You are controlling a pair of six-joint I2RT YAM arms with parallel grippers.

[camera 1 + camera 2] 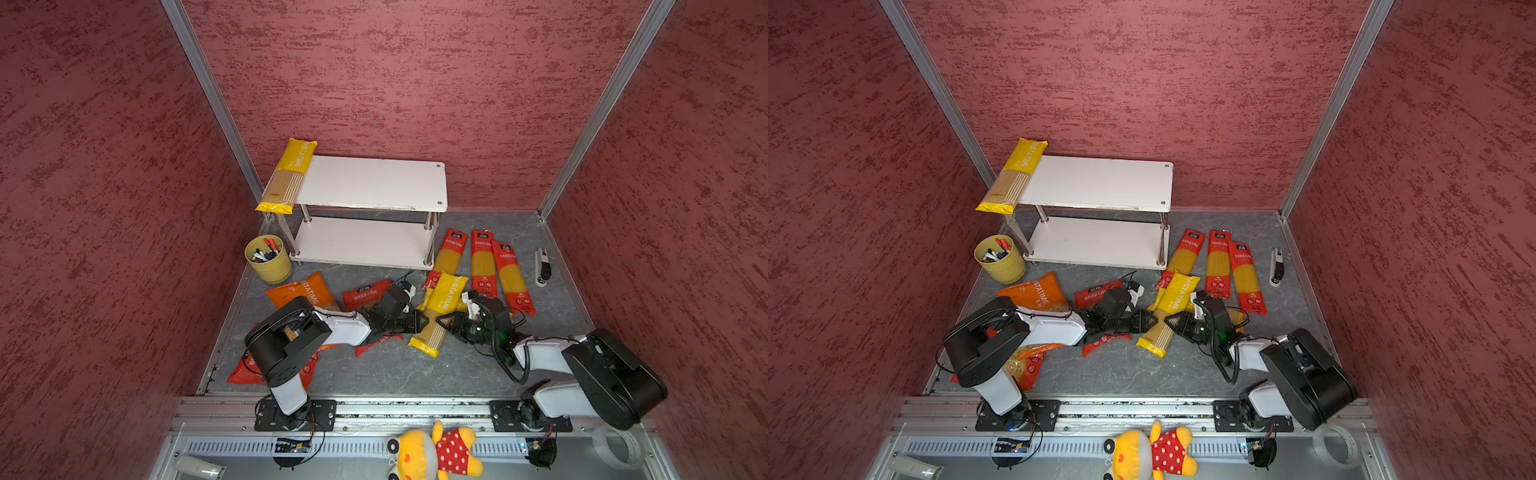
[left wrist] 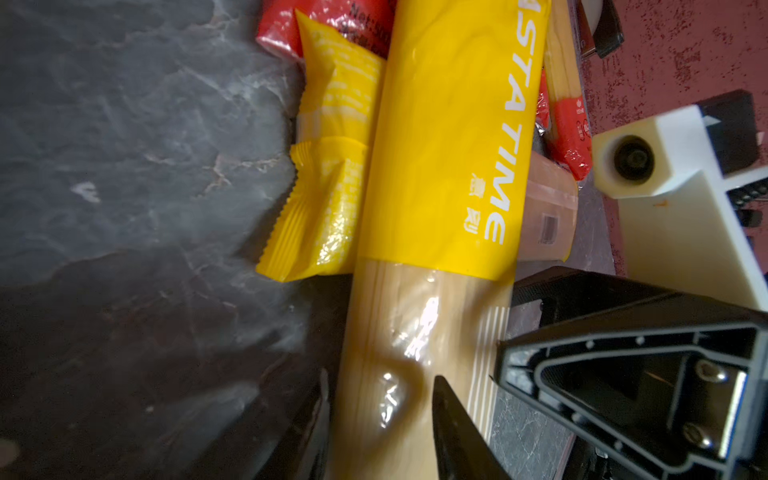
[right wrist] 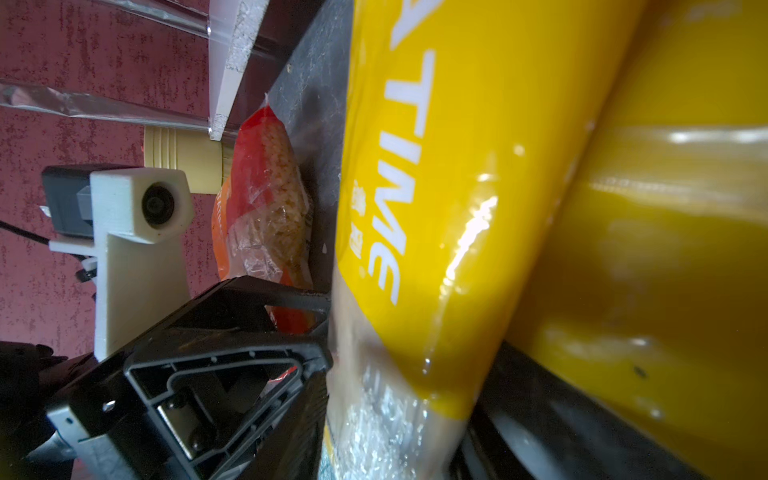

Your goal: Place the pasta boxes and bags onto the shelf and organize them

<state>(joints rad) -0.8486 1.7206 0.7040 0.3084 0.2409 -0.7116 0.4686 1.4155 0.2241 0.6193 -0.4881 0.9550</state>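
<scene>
Robot arms meet at ctr of the grey bench point(image 1: 395, 370), both on one yellow spaghetti pack point(image 1: 441, 307) that lies slantwise w/ its clear end toward the arms' bases. The left hand point(image 1: 422, 323) is at that clear end from the left. In the left wrist view its fingers point(image 2: 449, 403) straddle the film, one tip dug into it, but this hand is still closing and not yet pinching the pack. The right hand point(image 1: 445, 324) sits against the same stretch from the opposite side, tips at the pack. It is partly spread and closing.

A second yellow pack point(image 2: 328, 199) lies under the first, crossing it. A third yellow pack point(image 1: 286, 176) is on the shelf point(image 1: 374, 183), along the left end of the top board, overhanging front & back. Three red spaghetti packs point(image 1: 482, 266) lie side by side on the bench just right of the shelf, the leftmost w/ its near end tucked under the yellow ones.

An orange macaroni bag point(image 1: 305, 291) & a red short-pasta bag point(image 1: 365, 294) lie in front of the shelf, partly under the left arm. Another red bag point(image 1: 1030, 368) shows beneath that arm nr its base. A yellow pen cup point(image 1: 268, 259) stands by the shelf's front left post. A plush toy point(image 1: 436, 453) lies off the bench, on the near side of the arms' mounting rail.
</scene>
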